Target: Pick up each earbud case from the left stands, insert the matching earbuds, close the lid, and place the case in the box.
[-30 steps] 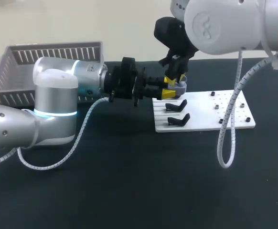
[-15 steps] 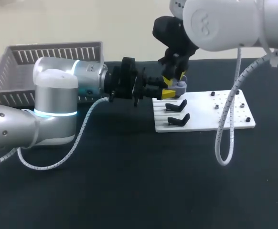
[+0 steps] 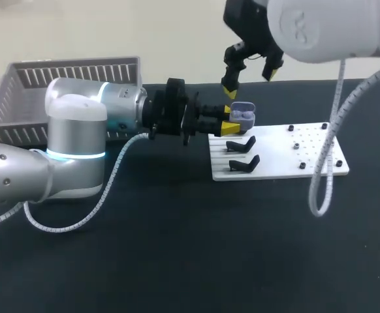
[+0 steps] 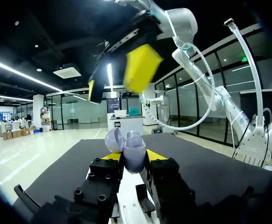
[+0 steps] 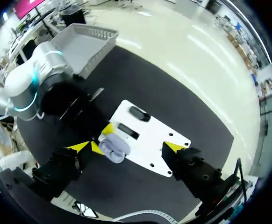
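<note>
**Case loaded, lid open, closing is next**

Grip: the left gripper [image 3: 231, 120] pinches the small lilac-grey plastic earbud case [image 3: 243, 116] from both sides, just above the back-left corner of the flat white board [image 3: 288, 156]. It's held level with the lid up, probably so it can be worked from above.

Two earbuds [image 3: 244, 113] look seated in it.

Above that same corner hangs the right gripper [image 3: 249, 79], fingers spread wide, nothing between them.

Both black stands [image 3: 241, 145] on the board's left side are bare.

Well left of the board: grey slatted plastic basket [image 3: 66, 72]; can't see inside.
</note>
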### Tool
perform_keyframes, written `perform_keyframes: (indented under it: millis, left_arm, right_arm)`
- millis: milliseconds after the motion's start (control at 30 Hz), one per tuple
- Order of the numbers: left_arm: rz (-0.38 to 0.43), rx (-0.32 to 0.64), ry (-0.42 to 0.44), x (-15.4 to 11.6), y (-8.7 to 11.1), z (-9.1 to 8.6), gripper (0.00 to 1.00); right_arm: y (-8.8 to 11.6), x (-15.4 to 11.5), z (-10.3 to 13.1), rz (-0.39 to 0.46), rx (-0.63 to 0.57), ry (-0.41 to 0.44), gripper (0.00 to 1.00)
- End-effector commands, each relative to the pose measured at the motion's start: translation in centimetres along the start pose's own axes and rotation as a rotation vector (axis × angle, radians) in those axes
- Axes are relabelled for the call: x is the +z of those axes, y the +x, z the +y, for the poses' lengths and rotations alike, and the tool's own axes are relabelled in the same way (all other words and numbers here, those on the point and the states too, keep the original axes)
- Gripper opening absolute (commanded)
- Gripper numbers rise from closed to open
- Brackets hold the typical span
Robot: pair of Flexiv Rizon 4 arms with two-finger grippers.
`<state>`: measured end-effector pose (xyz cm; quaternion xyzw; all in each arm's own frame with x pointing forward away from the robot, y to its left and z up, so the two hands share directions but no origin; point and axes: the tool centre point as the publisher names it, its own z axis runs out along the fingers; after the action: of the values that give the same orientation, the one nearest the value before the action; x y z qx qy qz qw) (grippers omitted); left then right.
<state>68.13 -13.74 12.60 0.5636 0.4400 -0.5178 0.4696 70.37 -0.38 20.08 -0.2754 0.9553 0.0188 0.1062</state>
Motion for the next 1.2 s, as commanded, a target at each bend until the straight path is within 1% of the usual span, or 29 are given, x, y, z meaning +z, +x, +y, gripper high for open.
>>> perform_keyframes:
  millis: [33, 133, 233, 333, 500, 700, 933, 1200]
  left_arm:
    - [-0.002, 0.003, -0.005, 0.0, 0.1, -0.1, 0.00]
    - [-0.002, 0.003, -0.005, 0.0, 0.1, -0.1, 0.00]
    - [-0.002, 0.003, -0.005, 0.0, 0.1, -0.1, 0.00]
    - [-0.002, 0.003, -0.005, 0.0, 0.1, -0.1, 0.00]
    - [-0.002, 0.003, -0.005, 0.0, 0.1, -0.1, 0.00]
    - [-0.002, 0.003, -0.005, 0.0, 0.1, -0.1, 0.00]
    - [-0.002, 0.003, -0.005, 0.0, 0.1, -0.1, 0.00]
    - [-0.002, 0.003, -0.005, 0.0, 0.1, -0.1, 0.00]
  right_arm:
    - [0.5, 0.7, -0.9, -0.123, 0.089, 0.084, 1.00]
    - [0.1, 1.1, -2.0, -0.151, 0.146, 0.113, 1.00]
    - [0.0, 1.6, -2.9, -0.166, 0.185, 0.106, 1.00]
    - [-0.1, 2.2, -3.7, -0.152, 0.204, 0.096, 1.00]
    - [0.2, 3.1, -4.2, -0.142, 0.224, 0.076, 1.00]
    - [0.4, 3.5, -4.5, -0.145, 0.235, 0.067, 1.00]
    - [-0.2, 4.7, -5.0, -0.128, 0.231, 0.027, 1.00]
    - [-0.5, 5.1, -5.1, -0.113, 0.224, 0.016, 1.00]
